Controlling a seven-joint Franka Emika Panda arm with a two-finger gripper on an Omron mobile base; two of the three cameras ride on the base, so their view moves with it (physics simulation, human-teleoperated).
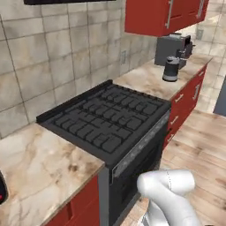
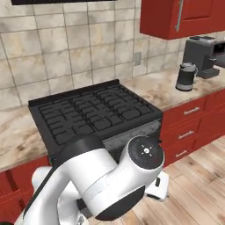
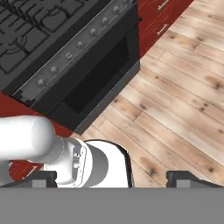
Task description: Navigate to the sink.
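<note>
The sink is out of view. My arm (image 2: 110, 176) is folded low in front of the base, facing a black grated stovetop (image 1: 106, 117). In the hand view my gripper (image 3: 111, 180) points down at the wooden floor (image 3: 175, 92) beside the oven front (image 3: 92, 74). Its two dark fingertips (image 3: 43, 178) stand far apart at the bottom edge, open, with nothing between them.
Marble counter (image 1: 39, 163) runs on both sides of the stove. To the right a dark jug (image 1: 171, 68) and a grey coffee machine (image 1: 174, 46) stand on the counter, with red drawers (image 2: 189, 118) below and a red wall cabinet (image 1: 163, 15) above. Open floor lies to the right.
</note>
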